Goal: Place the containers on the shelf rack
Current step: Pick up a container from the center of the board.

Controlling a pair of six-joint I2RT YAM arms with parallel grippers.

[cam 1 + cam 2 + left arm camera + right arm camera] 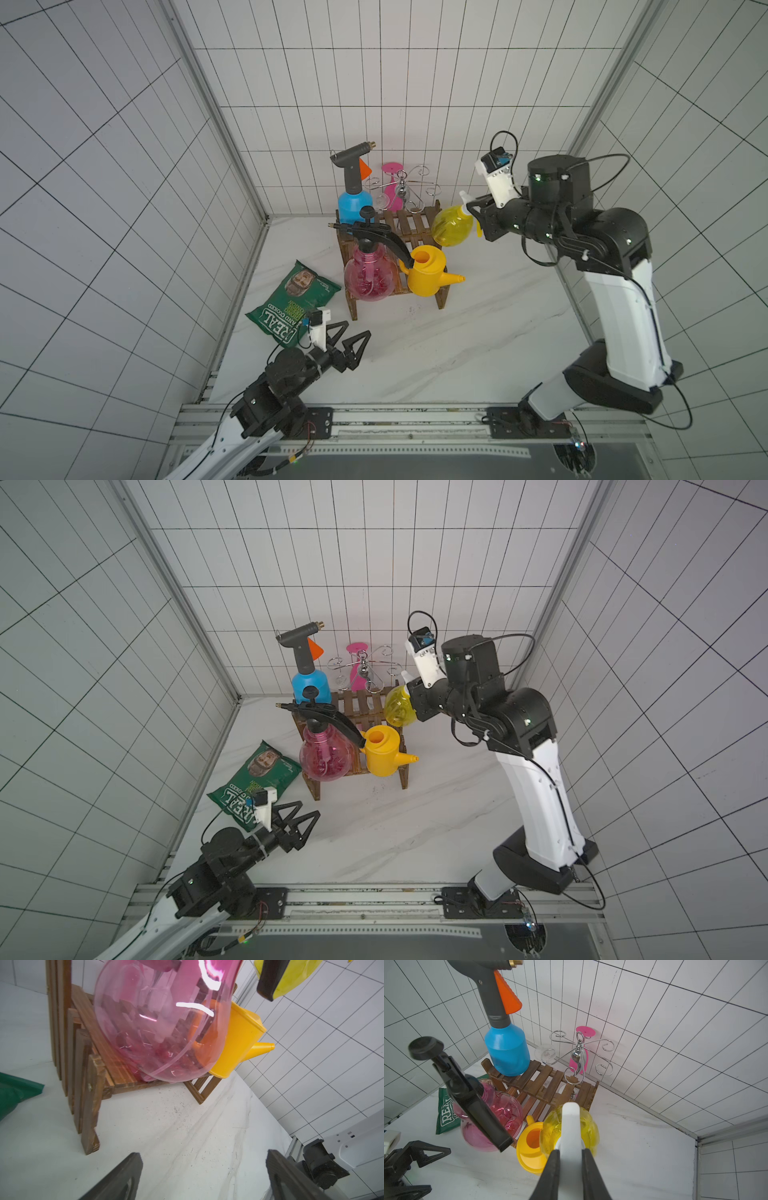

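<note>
Front edge: an aluminium rail [411,419] carries both arm bases.
Left claw [356,329]: released, jaws spread wide and empty, low over the table near the rack's front leg.
Surface: a white marbled tabletop [436,345], lightly speckled with dirt.
Green chip bag [291,299]: lies flat beside the left claw, just off the rack's left side.
Shelf rack [411,228]: a brown slatted two-step stand set toward the middle of the back wall.
Lower step: the pink sprayer [370,276] and the yellow watering can [426,274] stand side by side, touching, the can's spout toward the right arm.
Upper step: the blue sprayer [353,205] stands upright at the left end.
Right claw [569,1151]: clenched on the white trigger head of the yellow trigger bottle [452,226].
Bottle to claw: the body hangs below the fingers, off the table, at the right end of the upper step. Whether it touches the rack cannot be told.
Behind the rack: a chrome wire stand [405,187] with a pink stemmed cup [392,170], foot upward.
Room: white tiled walls [332,83] with dark grid lines on three sides and aluminium posts in the corners.
</note>
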